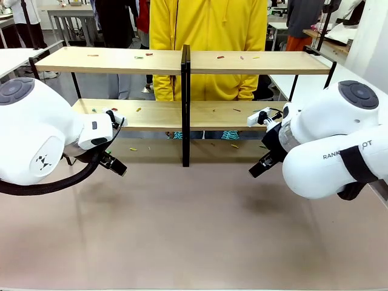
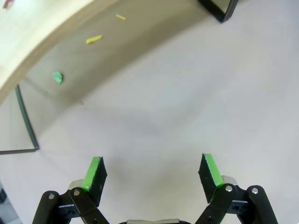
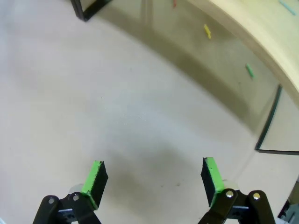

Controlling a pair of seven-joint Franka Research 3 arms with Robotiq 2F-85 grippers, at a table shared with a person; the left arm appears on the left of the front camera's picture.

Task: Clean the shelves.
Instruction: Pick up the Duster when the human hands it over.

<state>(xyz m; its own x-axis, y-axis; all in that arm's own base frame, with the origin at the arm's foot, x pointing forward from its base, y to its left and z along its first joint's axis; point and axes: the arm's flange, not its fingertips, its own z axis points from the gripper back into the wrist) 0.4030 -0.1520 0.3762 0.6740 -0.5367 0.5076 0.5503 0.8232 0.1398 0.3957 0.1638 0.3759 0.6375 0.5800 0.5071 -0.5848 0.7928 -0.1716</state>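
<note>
The shelves [image 1: 151, 60] stand along the far edge of the counter [image 1: 194, 236], running nearly from its left edge to its right, with two long light-wood boards in a thin black frame split by a centre upright [image 1: 185, 103]. A person in a yellow top [image 1: 209, 30] stands just behind them. Small coloured scraps [image 1: 220, 57] lie scattered on both boards, and a few more lie on the counter under the lower board, among them a yellow sliver [image 2: 94, 39] and a green bit [image 2: 57, 77] in the left wrist view. The left pincer [image 1: 118, 165] hangs over the counter near its left edge, just in front of the lower board, with its jaws spread wide and nothing between its green pads [image 2: 95, 173]. The right pincer [image 1: 257, 168] mirrors it near the right edge, likewise released and empty. The rack looks stiff and the boards smooth and hard, but on so thin a frame it would probably skid or rock if shoved, so it is better left where it stands than gripped. The scraps are what needs taking hold of. They seem featherlight, flat and thin, and likely to slide on the wood, so each probably wants a pinch from straight above across its narrow width, with the pads close to the board. The gap between the tiers looks tight for reaching the lower board.
</note>
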